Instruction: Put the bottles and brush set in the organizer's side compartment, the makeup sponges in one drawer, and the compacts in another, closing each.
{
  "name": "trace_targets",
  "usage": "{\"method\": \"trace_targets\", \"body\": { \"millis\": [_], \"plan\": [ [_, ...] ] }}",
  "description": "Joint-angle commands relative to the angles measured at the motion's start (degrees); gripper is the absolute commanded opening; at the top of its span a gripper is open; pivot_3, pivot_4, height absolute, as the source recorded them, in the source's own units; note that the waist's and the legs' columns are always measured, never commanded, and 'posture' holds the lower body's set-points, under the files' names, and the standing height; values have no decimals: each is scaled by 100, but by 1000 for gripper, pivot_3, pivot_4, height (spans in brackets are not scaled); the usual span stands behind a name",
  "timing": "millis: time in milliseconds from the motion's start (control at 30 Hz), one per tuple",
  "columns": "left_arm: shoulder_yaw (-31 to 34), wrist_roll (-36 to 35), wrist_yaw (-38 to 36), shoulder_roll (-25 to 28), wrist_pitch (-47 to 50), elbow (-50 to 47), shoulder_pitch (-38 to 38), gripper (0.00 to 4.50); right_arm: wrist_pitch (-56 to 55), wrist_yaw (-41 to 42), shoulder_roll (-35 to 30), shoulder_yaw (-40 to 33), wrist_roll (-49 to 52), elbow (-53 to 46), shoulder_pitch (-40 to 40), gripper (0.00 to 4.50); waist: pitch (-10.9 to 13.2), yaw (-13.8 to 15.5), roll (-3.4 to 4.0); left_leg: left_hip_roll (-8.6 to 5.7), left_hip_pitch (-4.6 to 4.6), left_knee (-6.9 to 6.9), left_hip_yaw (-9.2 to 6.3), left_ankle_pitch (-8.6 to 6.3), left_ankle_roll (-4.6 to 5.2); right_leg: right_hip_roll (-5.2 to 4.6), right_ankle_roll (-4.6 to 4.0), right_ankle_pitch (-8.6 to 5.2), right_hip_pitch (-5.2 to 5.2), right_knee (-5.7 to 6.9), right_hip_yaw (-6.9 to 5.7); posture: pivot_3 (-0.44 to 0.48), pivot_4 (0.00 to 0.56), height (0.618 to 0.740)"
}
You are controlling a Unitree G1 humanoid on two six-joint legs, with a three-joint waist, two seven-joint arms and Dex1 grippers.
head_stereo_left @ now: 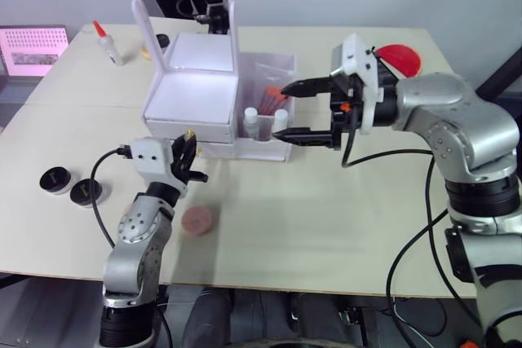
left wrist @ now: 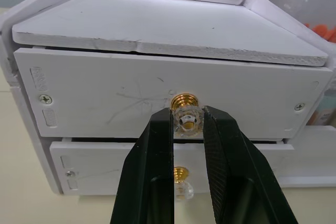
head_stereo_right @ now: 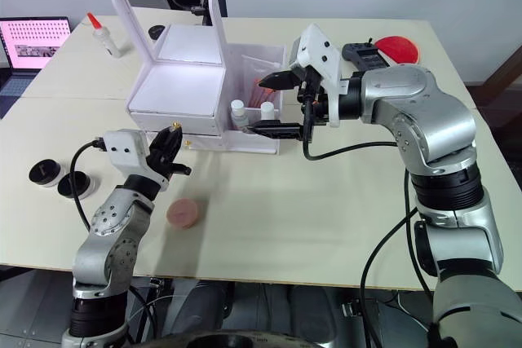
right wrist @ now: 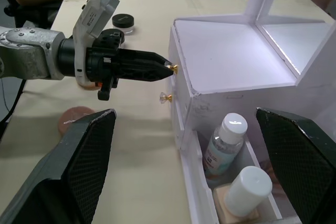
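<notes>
White organizer (head_stereo_left: 196, 91) stands on the surface (head_stereo_left: 326, 201), both drawers shut; the left gripper (left wrist: 187, 121) has its fingers clamped on the upper drawer's knob (left wrist: 186, 109). The right gripper (head_stereo_left: 303, 112) hangs with fingers apart beside the side compartment holding bottles (right wrist: 223, 142). A sponge (head_stereo_left: 198, 220) and two compacts (head_stereo_left: 69, 186) lie on the surface.

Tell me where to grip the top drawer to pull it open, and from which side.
Grip the top drawer by its small gold-stemmed clear knob, coming straight at the front face. The knob is the only part that juts out. The left gripper already has a finger on each side of it.
</notes>
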Motion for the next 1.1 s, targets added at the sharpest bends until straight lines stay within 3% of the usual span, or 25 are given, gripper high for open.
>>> {"method": "trace_targets", "body": {
  "millis": [33,800,933,1100],
  "plan": [
    [-2,54,6,-12,-141,-117,-33,268,-116,-28,-3,-37,-32,-146,-65,4500,0,-2,0,0,0,0,0,0,0,0,0,2,0,-3,0,0,150,740],
    [235,-357,-50,209,478,-2526,2359,268,-336,262,225,229,-114,272,-218,4500,0,-35,1,1,-6,-10,6,0,0,-1,-17,5,-2,-33,2,0,150,740],
    [223,-462,-89,210,473,-2757,2869,268,-400,350,279,285,-147,395,-261,4500,0,-42,1,1,-7,-11,8,-1,0,-2,-18,4,-3,-38,3,0,150,740],
    [268,-499,4,181,498,-2806,2985,268,-457,386,359,319,-164,516,-342,4500,0,-60,1,2,-7,-12,26,-3,2,-5,-16,4,-7,-45,15,0,150,740]
  ]
}}
